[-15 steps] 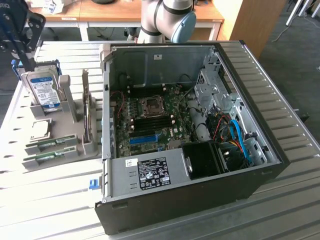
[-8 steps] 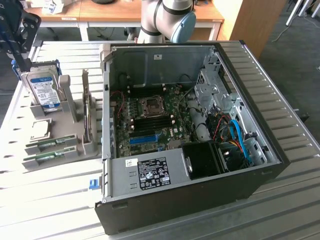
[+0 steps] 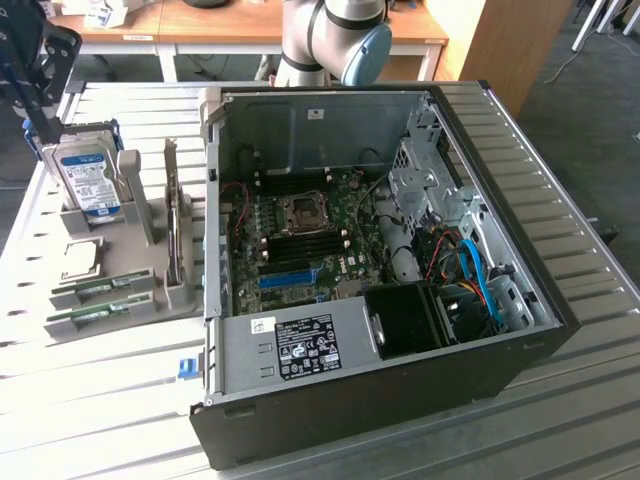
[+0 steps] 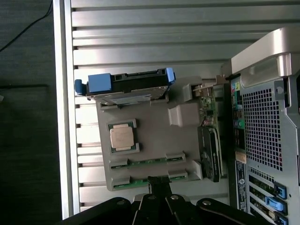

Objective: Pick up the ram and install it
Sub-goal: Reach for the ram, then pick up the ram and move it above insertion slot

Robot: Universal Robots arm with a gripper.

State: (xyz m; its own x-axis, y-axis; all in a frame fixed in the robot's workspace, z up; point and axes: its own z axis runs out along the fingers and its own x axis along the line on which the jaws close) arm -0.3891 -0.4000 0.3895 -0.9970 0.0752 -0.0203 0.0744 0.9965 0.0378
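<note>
Saw claw (image 4: 159, 183) pinched fully shut, holding nothing, hovering above parts tray (image 4: 154, 140). Ram (image 3: 98, 315) sat on edge in tray's near slot, exterior view's left of open PC case (image 3: 400, 400), top edge exposed for pinching, I judged; twin stick (image 3: 102, 288) just beyond.

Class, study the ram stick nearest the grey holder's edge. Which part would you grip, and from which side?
Grip the ram at the middle of its upper long edge, coming straight down from above, pinching its two flat faces. It stands on edge in the grey holder, both ends seated in brackets, so only that edge looks free.
</note>
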